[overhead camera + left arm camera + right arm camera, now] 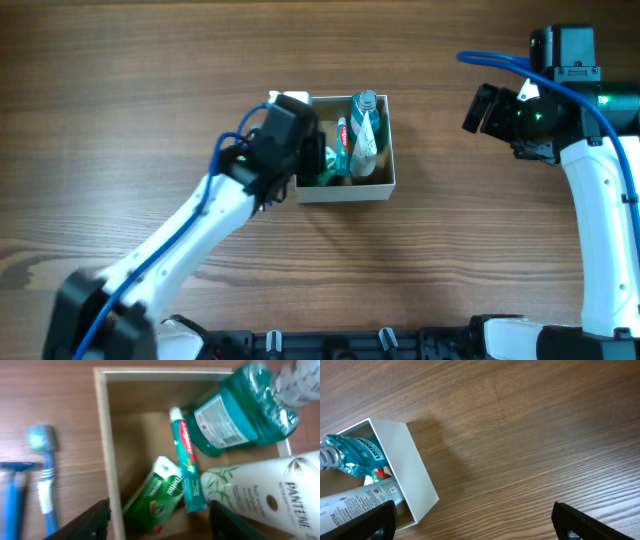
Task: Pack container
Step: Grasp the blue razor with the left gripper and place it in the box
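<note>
The container [391, 172] is a shallow cardboard box with white walls and a tan inside, at the table's middle. It holds a teal mouthwash bottle [235, 410], a white Pantene bottle [265, 495], a toothpaste tube [187, 460] and a green soap pack [155, 492]. My left gripper [157, 520] is open and empty, straddling the box's left wall [107, 450] above the soap. A blue toothbrush [45, 475] and a blue razor [12, 490] lie on the table outside that wall. My right gripper [472, 520] is open and empty, well right of the container [407, 467].
The wooden table [150, 90] surrounds the box. The right arm's base [565, 50] stands at the bottom edge, right of centre. The left arm [200, 220] reaches in from the lower left and covers the box's left side in the overhead view.
</note>
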`<state>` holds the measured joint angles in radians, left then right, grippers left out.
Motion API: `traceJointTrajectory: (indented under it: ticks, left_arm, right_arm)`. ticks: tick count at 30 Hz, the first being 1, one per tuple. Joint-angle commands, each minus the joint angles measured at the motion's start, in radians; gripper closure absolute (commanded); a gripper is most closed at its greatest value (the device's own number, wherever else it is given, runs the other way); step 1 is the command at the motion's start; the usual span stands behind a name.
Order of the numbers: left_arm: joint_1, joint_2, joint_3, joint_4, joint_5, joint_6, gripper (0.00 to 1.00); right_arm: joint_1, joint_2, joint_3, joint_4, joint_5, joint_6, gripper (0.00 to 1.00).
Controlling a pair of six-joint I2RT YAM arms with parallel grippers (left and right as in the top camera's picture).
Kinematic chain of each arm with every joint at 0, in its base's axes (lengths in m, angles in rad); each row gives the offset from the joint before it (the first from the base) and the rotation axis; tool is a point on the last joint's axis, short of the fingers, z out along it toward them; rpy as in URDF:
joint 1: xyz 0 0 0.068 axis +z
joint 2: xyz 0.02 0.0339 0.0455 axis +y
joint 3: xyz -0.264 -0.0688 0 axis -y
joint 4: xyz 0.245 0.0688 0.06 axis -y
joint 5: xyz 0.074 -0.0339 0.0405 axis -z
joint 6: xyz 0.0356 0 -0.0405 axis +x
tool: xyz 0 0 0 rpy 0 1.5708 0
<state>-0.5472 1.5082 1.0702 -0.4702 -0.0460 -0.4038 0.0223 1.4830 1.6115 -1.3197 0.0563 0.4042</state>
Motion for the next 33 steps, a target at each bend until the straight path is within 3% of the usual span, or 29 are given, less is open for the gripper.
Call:
traceJointTrajectory:
  ticks: [1, 3, 6, 9, 14, 18, 23, 26, 33]
  left_arm:
    - [0.098, -0.096, 0.036, -0.160, -0.136, 0.004, 0.27]
    - [0.209, -0.084, 0.031, -0.257, -0.144, 0.004, 0.25]
    - [0.341, -0.009, 0.010, -0.262, -0.065, 0.107, 0.15]
    - [0.418, 0.114, 0.010, -0.258, 0.017, 0.167, 0.11]
    - [0.435, 0.283, 0.010, -0.173, 0.113, 0.317, 0.19]
    - [0.431, 0.359, 0.010, -0.134, 0.109, 0.330, 0.23]
    - [0.431, 0.397, 0.010, -0.124, 0.105, 0.374, 0.44]
    - [0.431, 0.403, 0.010, -0.124, 0.105, 0.370, 0.65]
    - [0.431, 0.403, 0.010, -0.165, 0.105, 0.362, 0.91]
  right_arm:
    - [-0.004, 0.008, 0.005, 0.003, -0.004, 0.015, 0.00]
    - [-0.004, 0.008, 0.005, 0.003, -0.004, 0.016, 0.00]
    - [-0.004, 0.008, 0.005, 0.003, -0.004, 0.016, 0.00]
    - [-0.004, 0.008, 0.005, 0.003, -0.004, 0.016, 0.00]
    - [-0.004, 0.008, 0.005, 0.003, -0.004, 0.015, 0.00]
    - [-0.004, 0.008, 0.005, 0.003, -0.004, 0.015, 0.00]
    - [-0.004, 0.008, 0.005, 0.003, -0.004, 0.016, 0.00]
    - [-0.004, 0.008, 0.005, 0.003, -0.004, 0.015, 0.00]
    - [-0.004, 0.008, 0.005, 0.003, -0.004, 0.016, 0.00]
